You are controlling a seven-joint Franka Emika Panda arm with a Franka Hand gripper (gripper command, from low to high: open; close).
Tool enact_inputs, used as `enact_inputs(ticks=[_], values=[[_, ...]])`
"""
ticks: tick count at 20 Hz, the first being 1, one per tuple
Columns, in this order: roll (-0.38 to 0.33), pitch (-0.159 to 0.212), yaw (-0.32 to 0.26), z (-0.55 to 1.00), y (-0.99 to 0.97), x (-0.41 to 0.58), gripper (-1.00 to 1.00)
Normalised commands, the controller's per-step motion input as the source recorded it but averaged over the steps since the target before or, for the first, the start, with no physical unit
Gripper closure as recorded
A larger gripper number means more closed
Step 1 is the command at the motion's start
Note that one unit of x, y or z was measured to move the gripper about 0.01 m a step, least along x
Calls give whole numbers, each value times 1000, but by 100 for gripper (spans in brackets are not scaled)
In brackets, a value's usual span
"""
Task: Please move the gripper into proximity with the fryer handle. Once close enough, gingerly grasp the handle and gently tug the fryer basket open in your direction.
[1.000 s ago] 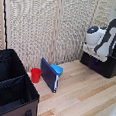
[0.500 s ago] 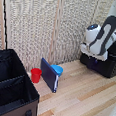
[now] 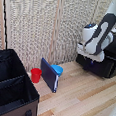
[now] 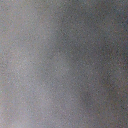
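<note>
In the exterior view the black boxy fryer (image 3: 108, 57) stands on the wood floor at the right. Its glossy fryer basket (image 3: 96, 67) forms the lower front. The white-and-grey arm comes down from the upper right, and its white end piece, the gripper (image 3: 89, 45), hangs right in front of the fryer's front face. The fingers do not show, so I cannot tell whether they are open or shut. The fryer handle is hidden behind the arm. The wrist view is only a grey blur.
A large black divided fabric case (image 3: 11, 87) sits at the exterior view's left. A red cup (image 3: 36, 74), a dark blue upright board (image 3: 49, 75) and a blue bowl (image 3: 57, 70) stand mid-floor. A woven screen wall (image 3: 42, 22) runs behind.
The arm's end has shifted slightly towards the exterior view's left, staying in front of the fryer. The fryer basket has also slid out a little towards the left; nothing else has moved.
</note>
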Motion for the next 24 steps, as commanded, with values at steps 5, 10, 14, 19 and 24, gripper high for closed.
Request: enact_inputs(ticks=[5,10,14,19,24], values=[[-9,-92,-125,-47,855,90,100],[-34,-94,-190,-222,695,89,100],[-40,-9,-198,-225,523,205,100],[-65,15,-171,-179,221,262,-100],[-35,61,-30,236,44,66,-100]])
